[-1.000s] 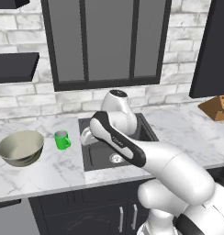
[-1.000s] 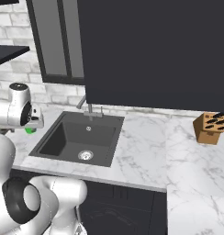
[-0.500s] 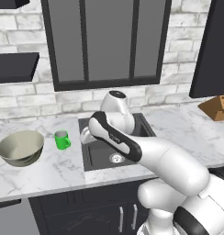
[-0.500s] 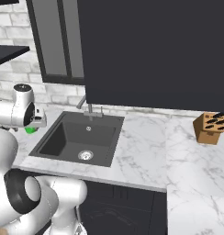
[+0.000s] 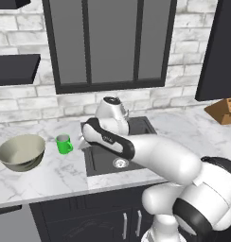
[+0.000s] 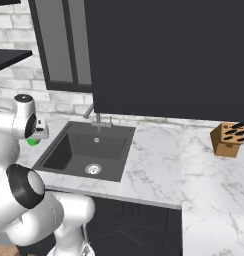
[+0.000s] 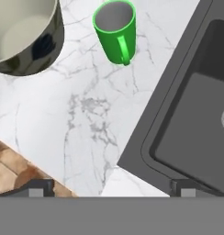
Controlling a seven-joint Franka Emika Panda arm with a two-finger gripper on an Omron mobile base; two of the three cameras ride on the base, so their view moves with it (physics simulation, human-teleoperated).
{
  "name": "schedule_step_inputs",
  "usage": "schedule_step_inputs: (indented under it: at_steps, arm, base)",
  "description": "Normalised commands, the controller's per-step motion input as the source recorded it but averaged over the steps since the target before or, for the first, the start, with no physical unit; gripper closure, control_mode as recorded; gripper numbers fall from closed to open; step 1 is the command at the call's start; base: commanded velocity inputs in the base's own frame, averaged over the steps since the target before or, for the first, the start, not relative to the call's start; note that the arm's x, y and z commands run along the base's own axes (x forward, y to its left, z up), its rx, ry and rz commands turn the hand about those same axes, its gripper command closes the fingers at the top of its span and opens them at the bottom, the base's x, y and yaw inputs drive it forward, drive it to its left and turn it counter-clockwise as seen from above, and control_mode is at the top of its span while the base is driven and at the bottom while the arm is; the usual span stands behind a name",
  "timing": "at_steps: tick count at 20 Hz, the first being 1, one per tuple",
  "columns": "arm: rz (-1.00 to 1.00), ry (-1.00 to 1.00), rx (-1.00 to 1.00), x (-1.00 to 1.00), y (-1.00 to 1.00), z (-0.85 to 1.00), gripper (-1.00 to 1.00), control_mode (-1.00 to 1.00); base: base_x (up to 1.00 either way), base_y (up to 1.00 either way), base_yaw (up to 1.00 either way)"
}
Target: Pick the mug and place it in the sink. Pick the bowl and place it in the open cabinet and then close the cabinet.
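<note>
The small green mug (image 7: 115,33) stands upright on the marble counter, handle toward my hand, with the wide beige bowl (image 7: 22,32) just to its left. In the left base view the mug (image 5: 64,144) sits between the bowl (image 5: 21,152) and the dark sink (image 5: 118,152). My gripper (image 7: 111,189) hovers open and empty above the counter at the sink's left rim, a short way from the mug. In that left base view the gripper (image 5: 83,141) is mostly hidden behind the forearm. A dark upper cabinet (image 6: 169,55) hangs over the counter right of the sink (image 6: 89,150).
A grey faucet (image 6: 96,117) stands behind the sink. A wooden knife block (image 6: 229,139) sits far right on the counter. A dark shelf (image 5: 15,68) juts from the brick wall at upper left. The counter's front edge (image 7: 36,165) lies close under the hand.
The hand has shifted only slightly over the sink's left rim. The mug and bowl have not moved, and the jaws stay wide.
</note>
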Motion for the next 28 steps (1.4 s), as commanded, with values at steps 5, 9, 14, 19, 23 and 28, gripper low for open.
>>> schedule_step_inputs:
  at_steps: [5,9,14,19,23,28]
  arm:
    - [0.0,0.0,-0.01,0.23,0.21,-0.1,-1.0,-1.0]
    - [0.0,0.0,0.0,0.26,0.23,-0.1,-1.0,-1.0]
    - [0.0,0.0,0.0,0.23,0.16,-0.16,-1.0,-1.0]
    - [0.0,0.0,0.0,0.21,0.14,-0.21,-1.0,-1.0]
    - [0.0,0.0,0.0,0.27,0.1,-0.15,-1.0,-1.0]
    - [0.0,0.0,0.0,0.28,0.05,-0.03,-1.0,-1.0]
  base:
    - [0.0,0.0,0.0]
    - [0.0,0.0,0.0]
    - [0.0,0.0,0.0]
    - [0.0,0.0,0.0]
    - [0.0,0.0,0.0]
    - [0.0,0.0,0.0]
